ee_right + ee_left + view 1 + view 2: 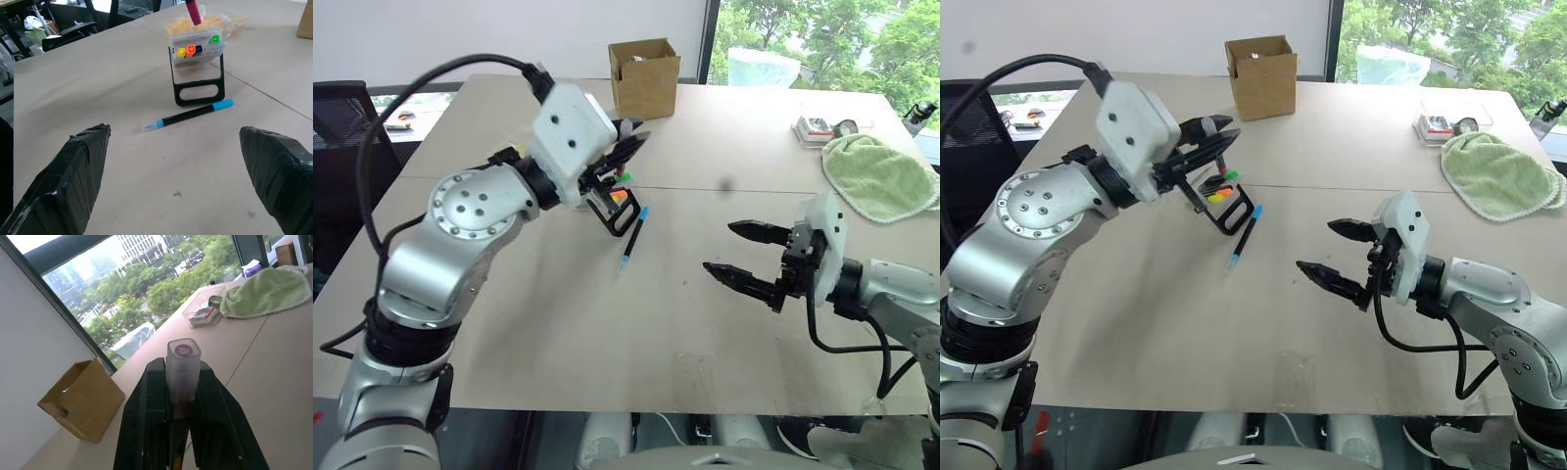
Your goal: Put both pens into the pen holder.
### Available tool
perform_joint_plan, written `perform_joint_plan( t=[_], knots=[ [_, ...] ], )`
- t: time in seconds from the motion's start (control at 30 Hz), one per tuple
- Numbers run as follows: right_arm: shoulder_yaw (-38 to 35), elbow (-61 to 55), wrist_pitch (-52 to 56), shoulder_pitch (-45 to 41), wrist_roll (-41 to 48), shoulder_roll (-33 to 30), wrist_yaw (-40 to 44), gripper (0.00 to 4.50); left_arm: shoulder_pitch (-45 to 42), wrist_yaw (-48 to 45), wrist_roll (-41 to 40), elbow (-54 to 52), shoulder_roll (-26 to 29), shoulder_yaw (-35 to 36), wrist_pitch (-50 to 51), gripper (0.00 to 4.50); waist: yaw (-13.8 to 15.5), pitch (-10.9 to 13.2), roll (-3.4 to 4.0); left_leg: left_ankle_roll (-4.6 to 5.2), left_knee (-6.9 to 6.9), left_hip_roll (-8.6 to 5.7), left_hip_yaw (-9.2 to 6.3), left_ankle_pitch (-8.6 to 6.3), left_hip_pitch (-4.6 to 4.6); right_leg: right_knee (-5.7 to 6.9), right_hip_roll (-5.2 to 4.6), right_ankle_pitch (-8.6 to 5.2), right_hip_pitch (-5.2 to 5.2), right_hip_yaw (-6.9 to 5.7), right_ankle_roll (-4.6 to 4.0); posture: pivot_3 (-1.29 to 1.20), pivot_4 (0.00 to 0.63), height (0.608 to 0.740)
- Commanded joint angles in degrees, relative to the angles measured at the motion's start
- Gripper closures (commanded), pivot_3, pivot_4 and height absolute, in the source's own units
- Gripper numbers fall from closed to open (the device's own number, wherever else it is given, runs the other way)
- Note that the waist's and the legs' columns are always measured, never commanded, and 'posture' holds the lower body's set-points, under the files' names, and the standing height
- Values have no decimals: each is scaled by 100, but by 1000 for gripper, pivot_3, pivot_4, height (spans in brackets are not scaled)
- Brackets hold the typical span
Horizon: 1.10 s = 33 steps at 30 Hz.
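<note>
A light brown table (607, 333) holds the whole scene, with two robot arms reaching over it.

Much of the pink-ended pen (183, 377) is hidden. From the head camera, the left gripper (1214, 137) and its white wrist housing cover most of it. The left wrist camera shows only its clear cap with a purple-pink end standing between the two black fingers (142, 431), which are closed tight against its sides. The right wrist camera catches only the pink tip, cut off by the frame edge.

The pen holder (197, 71) sits left of centre, partly behind the left gripper in the head views. It is a black frame with a clear body, tilted on its stand. Three bright marker tips show in it: yellow, orange and green, with one dark tip among them.

There are two pens. One is gripped by the left gripper, raised above and just beside the holder. The other, the blue-ended pen (632, 238), lies flat on the table just on the near side of the holder, apart from both grippers.

The right gripper (744, 253) hovers over the table to the right, fingers spread wide and holding nothing. The blue-ended pen lies well to its left.

Farther back stand one cardboard box (645, 76), one green towel (881, 176) at far right, and a small clear tray (818, 127) whose contents are too small to make out.
</note>
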Motion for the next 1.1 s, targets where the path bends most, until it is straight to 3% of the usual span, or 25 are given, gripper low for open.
perform_joint_plan(
  t=[0.03,0.27,0.57,0.6,0.63,0.73,0.83,0.93,1.1],
  knots=[
    [-67,-35,-142,-113,33,-108,63,17,106,-149,563,100,23,-28,-442,4500,-1,0,0,0,0,1,0,0,0,0,0,0,0,0,0,0,150,740],
    [-237,-168,-291,-16,187,-277,229,17,400,-262,1316,622,-272,-129,-839,4500,1,1,-1,1,0,9,-1,-1,-1,0,-1,0,0,-2,1,0,150,740],
    [-331,-451,-1338,188,-311,-364,553,17,250,-280,2030,1507,-971,-264,-1201,4500,3,1,-2,3,4,8,0,-1,-2,2,-1,0,1,-2,4,0,150,740],
    [-337,-477,-1363,218,-329,-380,534,0,253,-271,2020,1537,-1035,-197,-1169,3483,4,1,-2,3,4,10,-1,-1,-2,3,-1,0,0,-4,4,0,150,740],
    [-358,-503,-1384,274,-338,-399,514,0,259,-295,1949,1518,-1102,-114,-1084,3208,6,1,-2,3,5,11,-1,-1,-2,3,-1,0,1,-3,4,0,150,740],
    [-348,-554,-1391,336,-329,-416,423,0,280,-416,1702,1396,-1232,114,-874,1765,-3,1,-2,2,6,13,-1,-1,-3,5,-1,0,0,-4,5,0,150,740],
    [-387,-613,-1390,516,-348,-403,312,0,463,-886,77,473,-1529,561,484,450,-8,1,-2,2,7,21,0,-1,-1,10,0,0,0,-4,5,0,150,740],
    [-363,-653,-1396,595,-361,-367,193,0,522,-893,-747,-3,-1571,847,1642,450,-10,1,-3,-1,12,28,1,0,-2,14,-1,-2,0,-5,8,0,150,740],
    [-348,-742,-1378,692,-333,-344,14,0,572,-440,-1198,-357,-1497,683,3378,450,-9,1,-2,-3,13,24,0,2,12,35,1,-12,1,-3,23,0,150,740]
  ],
)
